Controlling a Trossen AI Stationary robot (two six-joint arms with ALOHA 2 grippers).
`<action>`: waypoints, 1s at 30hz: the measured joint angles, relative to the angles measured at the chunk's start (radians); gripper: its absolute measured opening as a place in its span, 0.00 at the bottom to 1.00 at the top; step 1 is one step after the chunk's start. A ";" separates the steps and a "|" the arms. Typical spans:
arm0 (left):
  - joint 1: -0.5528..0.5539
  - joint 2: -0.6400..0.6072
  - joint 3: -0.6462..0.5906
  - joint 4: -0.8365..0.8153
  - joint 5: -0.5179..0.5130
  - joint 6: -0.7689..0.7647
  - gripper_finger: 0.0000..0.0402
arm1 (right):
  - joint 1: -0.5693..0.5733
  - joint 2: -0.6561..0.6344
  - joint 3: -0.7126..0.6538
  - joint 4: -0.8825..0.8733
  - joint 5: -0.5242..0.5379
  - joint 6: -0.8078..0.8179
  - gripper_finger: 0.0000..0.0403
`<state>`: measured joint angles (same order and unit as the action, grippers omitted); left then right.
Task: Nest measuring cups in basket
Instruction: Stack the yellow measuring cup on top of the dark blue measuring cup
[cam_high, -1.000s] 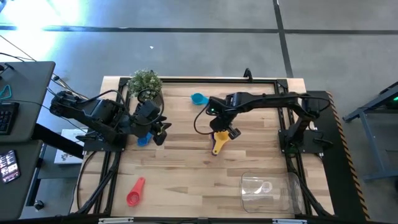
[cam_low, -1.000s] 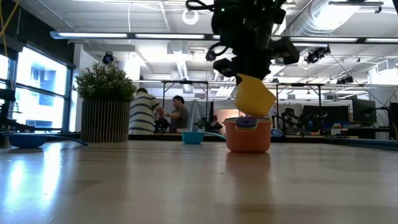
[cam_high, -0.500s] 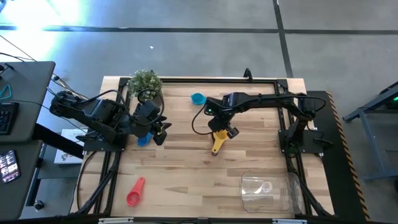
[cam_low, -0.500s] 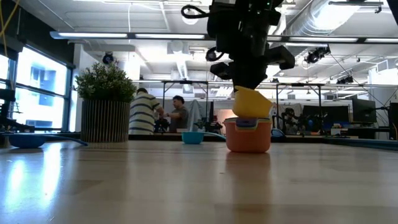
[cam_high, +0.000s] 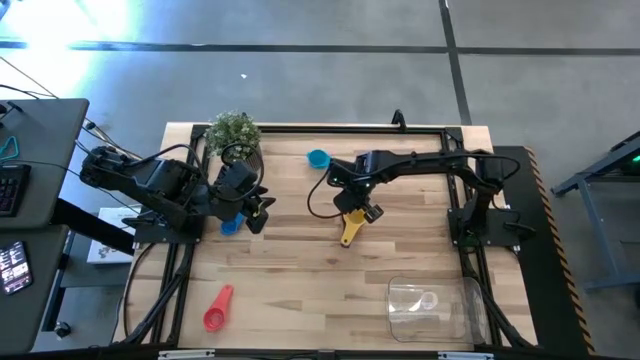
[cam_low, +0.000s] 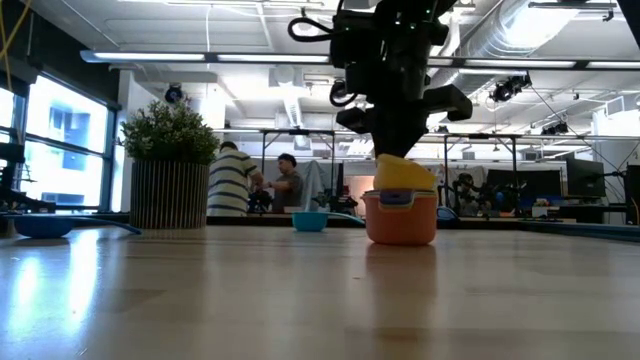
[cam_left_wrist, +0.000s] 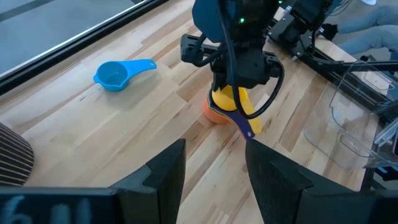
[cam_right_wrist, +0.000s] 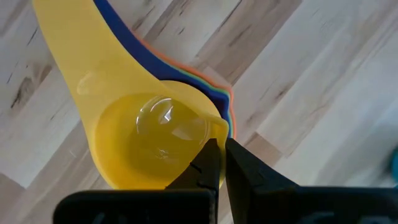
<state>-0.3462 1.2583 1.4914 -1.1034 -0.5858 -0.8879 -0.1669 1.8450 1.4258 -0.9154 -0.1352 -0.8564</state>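
A stack of nested measuring cups (cam_low: 400, 220), orange outermost, stands at the table's middle. My right gripper (cam_high: 352, 205) is above it, shut on the yellow cup (cam_right_wrist: 149, 137), whose bowl sits in the top of the stack. The yellow handle (cam_high: 347, 235) points toward the near edge. A light blue cup (cam_high: 319, 159) lies at the far middle and a red cup (cam_high: 217, 310) at the near left. The clear basket (cam_high: 432, 305) stands at the near right. My left gripper (cam_left_wrist: 214, 149) hangs open at the left, holding nothing, above a blue cup (cam_high: 230, 224). My right gripper pinches the yellow cup's rim (cam_right_wrist: 219, 126) on the side away from its handle, one finger inside the bowl and one outside. The fingers come from above, pointing steeply down. The bowl rests in the stack of cups, still tilted, its handle lying over the other handles.
A potted plant (cam_high: 233, 133) stands at the far left corner. Black frame rails run along the table's left and right sides. People stand in the room beyond the far edge (cam_low: 250, 180). Bare wood lies between the stack and the basket.
My right gripper has gone down with the yellow cup. The cup hung tilted above the stack and has come down into it, still tilted in the top cup. The gripper has stayed shut on it.
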 joint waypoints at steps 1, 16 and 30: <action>0.000 0.000 0.000 0.000 0.000 0.000 0.39 | 0.000 0.000 0.000 0.000 0.000 0.005 0.00; 0.000 0.000 0.000 0.000 0.002 0.001 0.39 | 0.038 0.000 0.000 0.003 0.016 0.024 0.21; 0.000 0.000 0.000 0.000 0.003 0.001 0.39 | 0.023 -0.001 0.193 -0.286 -0.027 0.315 0.26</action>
<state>-0.3462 1.2583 1.4914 -1.1034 -0.5827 -0.8871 -0.1442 1.8437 1.6184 -1.2017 -0.1620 -0.5412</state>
